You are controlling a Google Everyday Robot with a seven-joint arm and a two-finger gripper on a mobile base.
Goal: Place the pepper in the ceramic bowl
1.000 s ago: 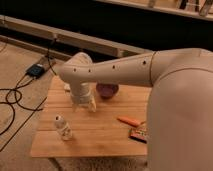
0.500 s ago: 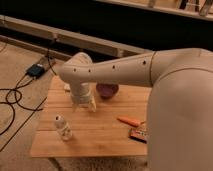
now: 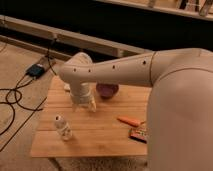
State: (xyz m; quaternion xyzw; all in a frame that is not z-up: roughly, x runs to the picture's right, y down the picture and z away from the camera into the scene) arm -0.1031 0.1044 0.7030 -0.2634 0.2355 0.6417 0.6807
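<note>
Orange on blond wood: the pepper (image 3: 129,121) lies on its side toward the right end of the counter (image 3: 100,142), untouched, with a flat dark box (image 3: 138,134) just beside it. The robot's gripper (image 3: 84,107) hangs over the counter's left half, its jaws spread and holding nothing. It sits a little left of the ceramic bowl (image 3: 107,90). The glossy maroon bowl stands near the back edge, partly hidden by the pale arm (image 3: 120,72) crossing above it. A small clear bottle (image 3: 62,127) sits near the front left corner.

The job appears to be at its opening step, the reach for the pepper, with no grasp made yet. The next move calls for the arm to swing right, well past the bowl, and lower the gripper across the slim pepper's width. It should keep clear of the box lying so close.
</note>
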